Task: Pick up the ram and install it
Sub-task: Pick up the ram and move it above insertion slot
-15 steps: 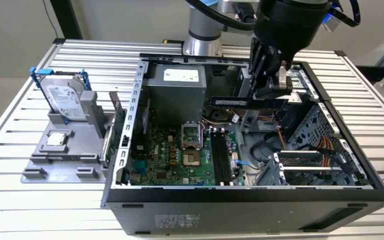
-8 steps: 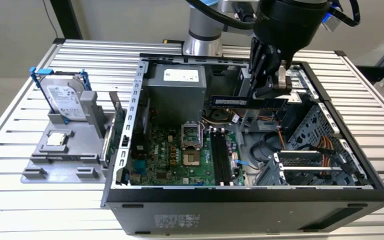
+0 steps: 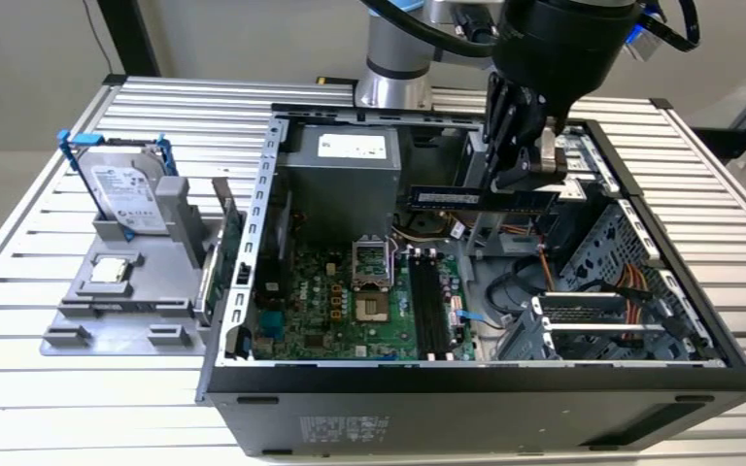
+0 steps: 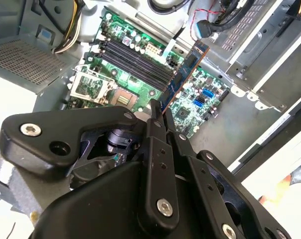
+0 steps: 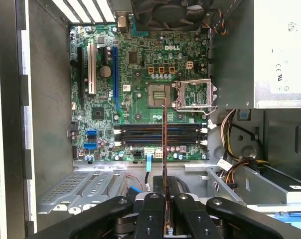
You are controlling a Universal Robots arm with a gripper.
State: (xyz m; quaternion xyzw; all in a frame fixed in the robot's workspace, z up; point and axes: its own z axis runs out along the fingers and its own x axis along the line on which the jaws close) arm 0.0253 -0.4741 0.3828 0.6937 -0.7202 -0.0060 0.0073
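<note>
The ram (image 3: pixel 466 199) is a long dark stick held level in the air over the open computer case (image 3: pixel 477 388), above its back half. My gripper (image 3: pixel 530 182) is shut on the stick's middle. In the second wrist view the ram (image 4: pixel 184 72) juts out from the gripper (image 4: pixel 158 113) over the green motherboard (image 4: pixel 195 107). In the first wrist view the ram (image 5: pixel 164 144) shows edge-on between the black fingers (image 5: pixel 151 209), crossing over the black memory slots (image 5: pixel 140 134). The memory slots (image 3: pixel 430 309) lie well below the stick.
A silver hard drive in a blue frame (image 3: pixel 127 189) stands on a grey holder (image 3: pixel 101 311) at the exterior view's left, with a small square chip (image 3: pixel 112 270) in front. Inside the case are the power supply (image 3: pixel 347 175), the processor socket (image 3: pixel 370 282), cables (image 3: pixel 613 282) and a drive cage (image 3: pixel 632 243).
</note>
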